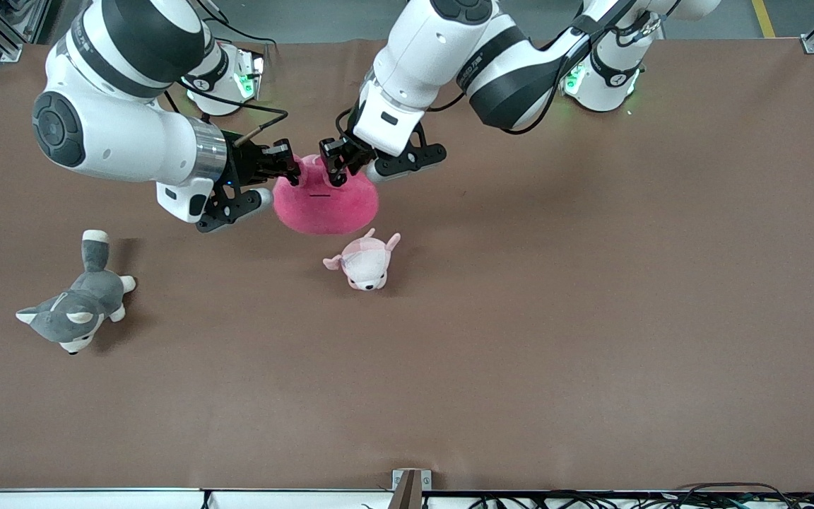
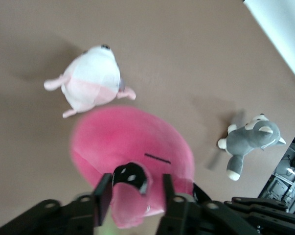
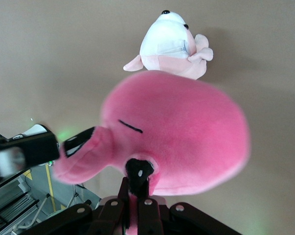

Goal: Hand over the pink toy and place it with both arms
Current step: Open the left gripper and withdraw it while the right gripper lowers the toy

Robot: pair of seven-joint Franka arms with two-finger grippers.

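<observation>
Front view: pink toy round, hot-pink plush, hanging mid-air.

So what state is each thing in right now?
Pink toy: held up over the table, gripped at its top.
Right gripper: shut on the pink toy.
Left gripper: fingers around the toy's other top flap, partly open.
Pale plush: lying on the table.
Husky: lying on the table.

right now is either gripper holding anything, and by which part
The right gripper is shut on a small flap at the top edge of the pink toy. The left gripper straddles another top flap, jaws parted.
</observation>
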